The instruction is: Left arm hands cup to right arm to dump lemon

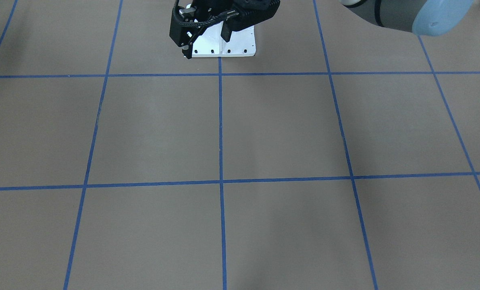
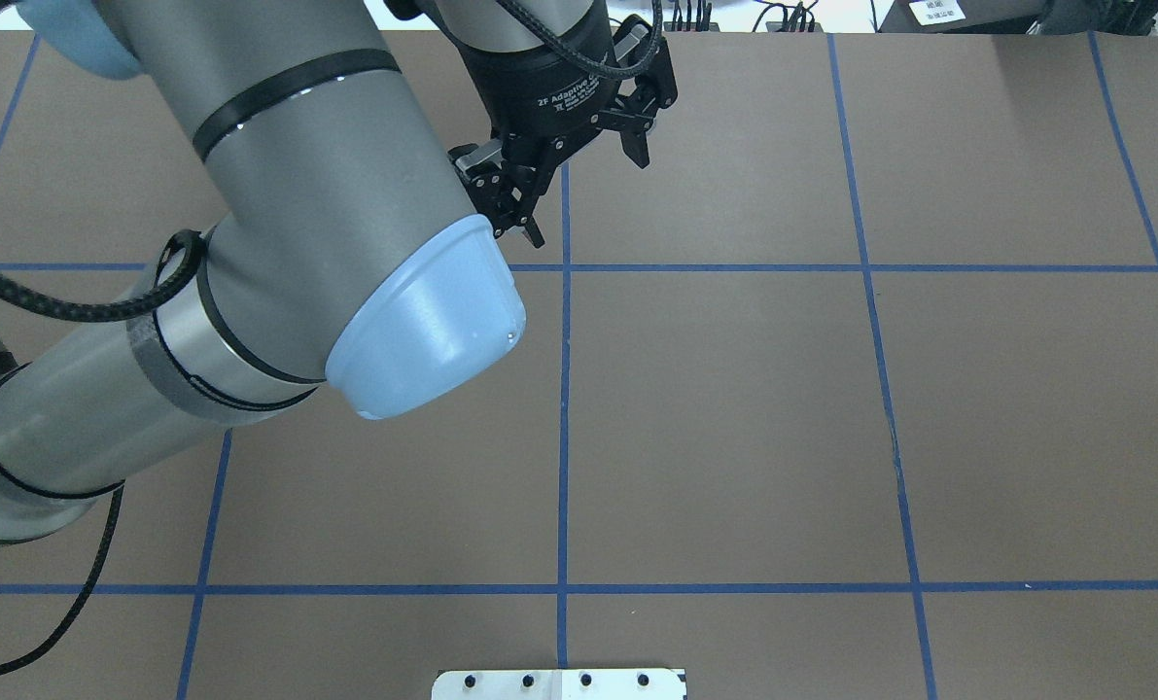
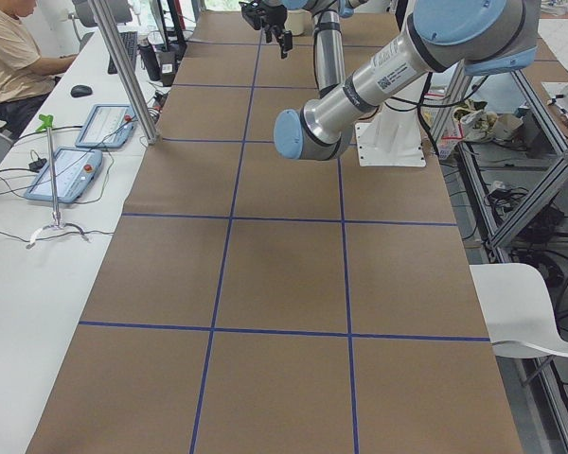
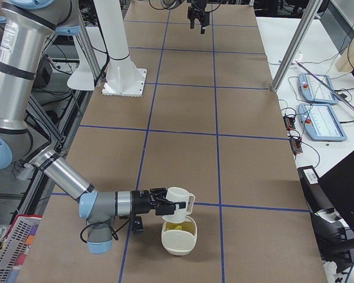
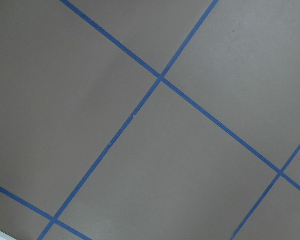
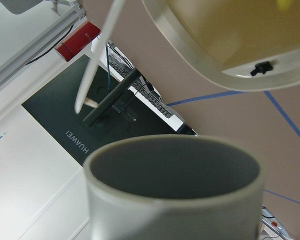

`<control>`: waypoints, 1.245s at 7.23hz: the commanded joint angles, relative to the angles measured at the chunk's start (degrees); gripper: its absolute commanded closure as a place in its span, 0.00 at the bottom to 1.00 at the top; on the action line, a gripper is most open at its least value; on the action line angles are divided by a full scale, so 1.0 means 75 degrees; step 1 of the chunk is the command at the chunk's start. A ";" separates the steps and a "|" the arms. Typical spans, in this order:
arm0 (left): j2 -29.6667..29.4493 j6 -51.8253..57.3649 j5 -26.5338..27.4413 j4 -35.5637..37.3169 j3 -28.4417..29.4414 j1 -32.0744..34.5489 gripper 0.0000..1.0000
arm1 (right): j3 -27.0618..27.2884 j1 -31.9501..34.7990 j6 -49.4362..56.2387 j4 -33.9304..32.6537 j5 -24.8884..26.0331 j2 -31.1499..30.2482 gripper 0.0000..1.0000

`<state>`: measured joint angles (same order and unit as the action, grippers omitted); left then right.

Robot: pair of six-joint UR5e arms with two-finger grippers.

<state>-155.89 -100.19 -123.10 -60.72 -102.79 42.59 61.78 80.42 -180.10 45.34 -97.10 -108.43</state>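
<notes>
The white cup (image 4: 180, 200) hangs in the air just above a cream bowl (image 4: 178, 242) at the table's right end. My right gripper (image 4: 167, 207) grips its side. In the right wrist view the cup (image 6: 175, 175) fills the lower frame, its grey inside empty, so it is held. The yellowish lemon (image 4: 177, 227) lies in the bowl, and a sliver of it (image 6: 285, 4) shows in the bowl (image 6: 230, 45) in the right wrist view. My left gripper (image 2: 586, 194) is open and empty, high over the table's middle on the operators' side, and also shows far off (image 4: 197, 16).
The white base plate (image 2: 559, 685) sits at the robot's edge. My left elbow (image 2: 423, 321) hangs over the left middle of the table. Teach pendants (image 4: 321, 121), a dark monitor (image 4: 339, 194) and a seated operator (image 3: 9, 57) are on the operators' side.
</notes>
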 commanded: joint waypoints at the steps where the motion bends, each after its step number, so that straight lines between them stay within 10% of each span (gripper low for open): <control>1: -0.0004 -0.0001 0.0019 0.0021 -0.0006 0.0004 0.00 | 0.0036 0.0210 -0.0394 0.0001 -0.0328 0.0031 0.64; 4: 0.0008 -0.0001 0.0019 0.0021 -0.0006 0.0016 0.00 | 0.0410 0.0176 0.0723 -0.0127 -0.0668 0.0183 0.65; 9: 0.0066 -0.0001 0.0007 0.0010 0.0017 -0.0007 0.00 | 0.1672 -0.0689 0.5221 -0.2709 -0.0905 0.0617 0.58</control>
<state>-155.50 -100.20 -123.02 -60.57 -102.72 42.61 70.23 77.09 -148.51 31.60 -104.21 -104.08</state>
